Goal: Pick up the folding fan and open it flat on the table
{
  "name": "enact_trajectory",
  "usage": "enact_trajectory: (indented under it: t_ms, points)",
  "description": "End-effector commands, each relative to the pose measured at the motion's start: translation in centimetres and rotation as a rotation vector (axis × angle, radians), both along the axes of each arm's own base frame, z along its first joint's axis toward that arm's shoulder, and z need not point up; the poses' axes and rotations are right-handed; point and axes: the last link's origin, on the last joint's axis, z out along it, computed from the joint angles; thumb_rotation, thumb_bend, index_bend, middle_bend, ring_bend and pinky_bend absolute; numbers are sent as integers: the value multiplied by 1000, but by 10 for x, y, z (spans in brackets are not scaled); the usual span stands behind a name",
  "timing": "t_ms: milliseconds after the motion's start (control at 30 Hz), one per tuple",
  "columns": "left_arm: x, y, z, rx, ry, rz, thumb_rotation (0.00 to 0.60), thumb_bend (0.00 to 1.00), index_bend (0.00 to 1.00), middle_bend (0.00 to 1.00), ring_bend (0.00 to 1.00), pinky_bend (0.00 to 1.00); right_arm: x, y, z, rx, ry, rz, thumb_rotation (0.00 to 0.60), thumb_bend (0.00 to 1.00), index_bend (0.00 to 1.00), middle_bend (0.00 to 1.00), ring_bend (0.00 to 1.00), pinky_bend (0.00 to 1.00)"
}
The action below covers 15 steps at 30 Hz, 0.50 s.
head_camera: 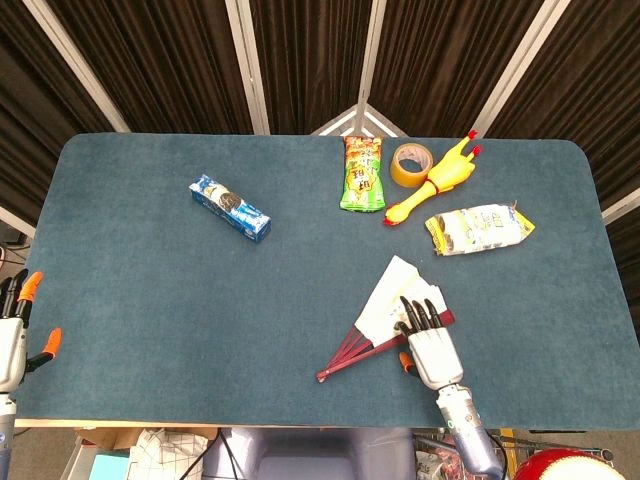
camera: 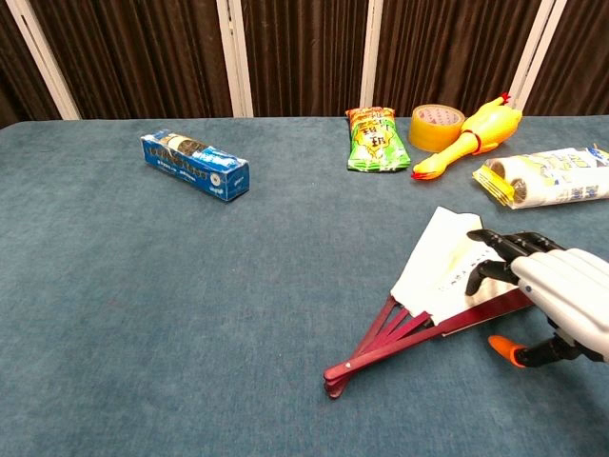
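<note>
Head view looks steeply down; chest view looks low, forward, sharing the table (head_camera: 150, 300).

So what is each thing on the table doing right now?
folding fan: partly open, flat on the table
right hand: fingers spread over the fan's paper
left hand: off the table's near left edge, holding nothing
blue box: lying on its side
green snack bag: lying flat
tape roll: lying flat
rubber chicken: lying down
white packet: lying flat
</note>
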Motion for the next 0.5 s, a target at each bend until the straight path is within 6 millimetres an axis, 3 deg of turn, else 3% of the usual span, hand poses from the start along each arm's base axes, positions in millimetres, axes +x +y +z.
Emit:
enact_trajectory:
  t_ms: [33,500]
  points:
    - [0,0,0,1,-1,-1,600,489,74,0,0,17,3,-1,-1,0,-2,8,600,346,369,21,93,11]
    - [0,3,-3,-6,1,4,600,489,74,0,0,17,16,-14,-13,13,-10,19,600,346,442,30,94,11]
